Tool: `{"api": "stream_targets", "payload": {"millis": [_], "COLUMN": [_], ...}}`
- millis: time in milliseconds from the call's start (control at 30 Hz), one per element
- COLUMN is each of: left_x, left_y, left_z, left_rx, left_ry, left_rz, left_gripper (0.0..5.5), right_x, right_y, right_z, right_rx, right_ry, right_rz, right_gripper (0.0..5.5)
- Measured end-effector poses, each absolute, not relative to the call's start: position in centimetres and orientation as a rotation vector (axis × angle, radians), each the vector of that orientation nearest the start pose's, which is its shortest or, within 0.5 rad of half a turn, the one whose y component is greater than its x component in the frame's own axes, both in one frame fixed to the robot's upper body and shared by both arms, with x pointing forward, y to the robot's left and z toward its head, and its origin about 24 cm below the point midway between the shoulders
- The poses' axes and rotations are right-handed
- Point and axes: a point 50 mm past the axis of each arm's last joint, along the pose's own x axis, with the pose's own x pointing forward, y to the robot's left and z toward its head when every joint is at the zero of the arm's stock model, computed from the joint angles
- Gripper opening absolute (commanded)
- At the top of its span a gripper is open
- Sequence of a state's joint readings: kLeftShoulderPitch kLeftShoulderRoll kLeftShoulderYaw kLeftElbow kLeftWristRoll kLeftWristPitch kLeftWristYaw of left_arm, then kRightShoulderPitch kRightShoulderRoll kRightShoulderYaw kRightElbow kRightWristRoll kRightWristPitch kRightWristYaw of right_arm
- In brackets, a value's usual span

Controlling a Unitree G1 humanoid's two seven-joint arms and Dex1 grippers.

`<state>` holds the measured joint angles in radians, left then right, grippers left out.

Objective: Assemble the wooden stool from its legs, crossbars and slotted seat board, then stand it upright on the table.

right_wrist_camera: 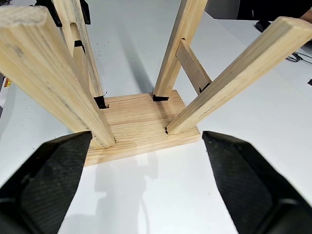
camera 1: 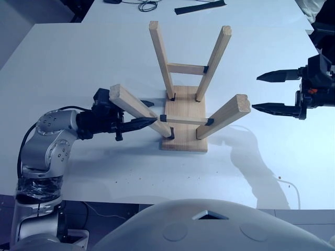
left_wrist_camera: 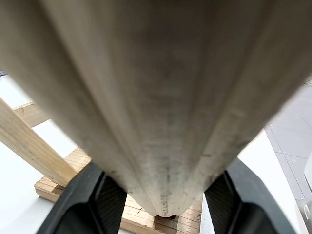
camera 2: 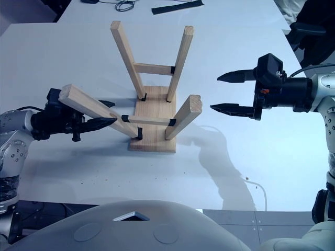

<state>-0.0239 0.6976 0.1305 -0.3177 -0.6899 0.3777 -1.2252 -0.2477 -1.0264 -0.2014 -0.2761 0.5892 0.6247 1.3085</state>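
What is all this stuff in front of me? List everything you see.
pale wooden slotted seat board: one, light wood, flat on the white table
pale wooden legs: four, light wood, standing up from the board, splayed
thin wooden crossbars: two, light wood, one joining the far pair of legs, one fixed only to the near-right leg
flat black strip: one, black, table's far edge
black cable: one loop, black, table's far edge
left hand: one, black, closed around the near-left leg
right hand: one, black, open, right of the legs, touching nothing
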Motion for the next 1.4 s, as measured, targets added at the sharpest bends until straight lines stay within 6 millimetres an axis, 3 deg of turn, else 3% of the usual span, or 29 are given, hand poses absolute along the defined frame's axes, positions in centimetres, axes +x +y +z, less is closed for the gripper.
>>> {"api": "stream_targets", "payload": {"millis": [867,1400], "left_x": [23.5,24.6], "left_y": [20.1,19.5], "left_z": [14.7,14.5], "left_rx": [0.171,0.199], "left_ry": [0.069,0.073], "left_rz": [-1.472,-1.510], "left_gripper": [2.04,2.04], "right_x": [21.8,21.3], "right_y": [-23.8,-21.9], "right_z": [18.8,17.7], "right_rx": [-0.390,-0.413], "right_ry": [0.363,0.391], "right_rz": [1.308,1.438], "right_gripper": [4.17,4.17]}}
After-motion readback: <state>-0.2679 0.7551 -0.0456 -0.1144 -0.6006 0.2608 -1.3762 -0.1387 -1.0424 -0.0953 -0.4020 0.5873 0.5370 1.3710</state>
